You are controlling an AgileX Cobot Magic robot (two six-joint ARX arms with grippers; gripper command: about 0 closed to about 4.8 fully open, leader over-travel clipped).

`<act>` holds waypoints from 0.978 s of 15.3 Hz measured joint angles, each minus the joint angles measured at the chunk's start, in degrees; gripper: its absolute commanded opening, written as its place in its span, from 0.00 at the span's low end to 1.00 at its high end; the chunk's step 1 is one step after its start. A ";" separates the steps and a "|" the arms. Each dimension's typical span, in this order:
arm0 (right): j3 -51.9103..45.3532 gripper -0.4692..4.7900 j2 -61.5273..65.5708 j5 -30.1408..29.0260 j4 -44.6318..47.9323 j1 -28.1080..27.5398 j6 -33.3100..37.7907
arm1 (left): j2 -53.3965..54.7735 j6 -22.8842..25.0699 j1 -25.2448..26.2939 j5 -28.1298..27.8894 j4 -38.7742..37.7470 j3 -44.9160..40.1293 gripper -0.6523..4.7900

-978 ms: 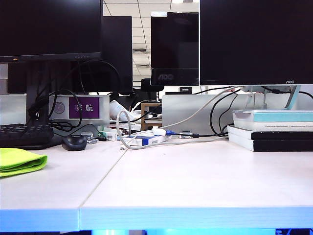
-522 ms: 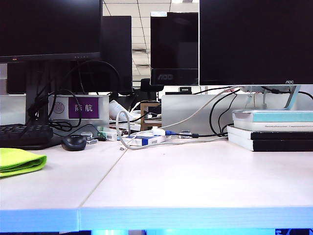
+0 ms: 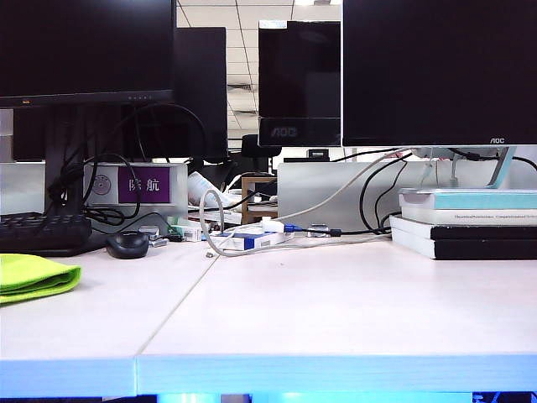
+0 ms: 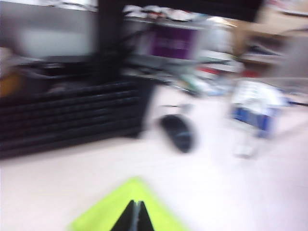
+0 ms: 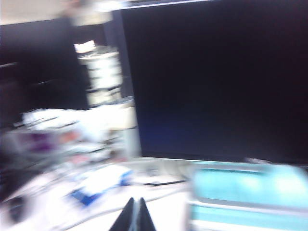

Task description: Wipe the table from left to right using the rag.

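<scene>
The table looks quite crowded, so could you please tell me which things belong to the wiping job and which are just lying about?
For the job:
- rag, lying at the table's left end
- table
- left gripper, shut, above the rag
- right gripper, shut, high above the table

Just lying about:
- keyboard
- mouse
- stacked books
- monitors
- cables

The table (image 3: 336, 311) is a white top in two panels, joined by a thin seam. The rag (image 3: 33, 277) lies folded at its left edge. A mouse (image 3: 127, 243) and keyboard (image 3: 42, 232) are set behind it; stacked books (image 3: 466, 222) rest at far right.
</scene>
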 measured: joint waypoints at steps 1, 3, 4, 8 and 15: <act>3.65 0.09 2.51 -2.86 -1.07 0.00 -0.02 | 1.77 -0.07 0.00 3.13 -1.68 3.52 0.11; 10.64 0.09 7.45 -10.25 -4.24 0.02 0.00 | 6.32 -0.11 0.00 8.48 -9.53 11.17 0.11; 12.72 0.09 8.96 -12.66 -4.61 0.28 0.00 | 7.48 -0.11 0.00 8.94 -11.58 12.70 0.11; 16.26 0.09 12.17 -21.44 -5.90 12.13 -1.75 | 11.34 -0.13 0.02 10.12 -17.99 13.68 0.11; 16.26 0.09 13.44 -6.29 -19.78 36.17 -6.10 | 13.53 -0.11 0.02 11.80 -18.86 13.70 0.11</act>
